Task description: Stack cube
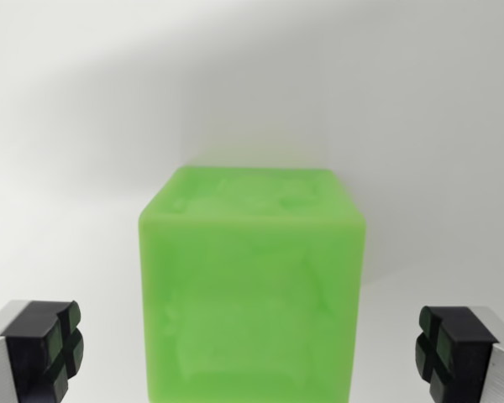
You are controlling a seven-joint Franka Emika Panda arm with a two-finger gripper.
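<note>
Pincer [252, 348] stands wide open, holding nothing. The cube [252, 285] sits centred between the pads [55, 344], clear of both and resting on the table [84, 126]. The spread suits a straddling grasp, judged imminent.

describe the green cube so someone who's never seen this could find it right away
On the plain white surface, look at the middle of the wrist view, between the two black-padded gripper fingers. The translucent bright green plastic cube sits there, untouched, the only coloured thing in sight.
</note>
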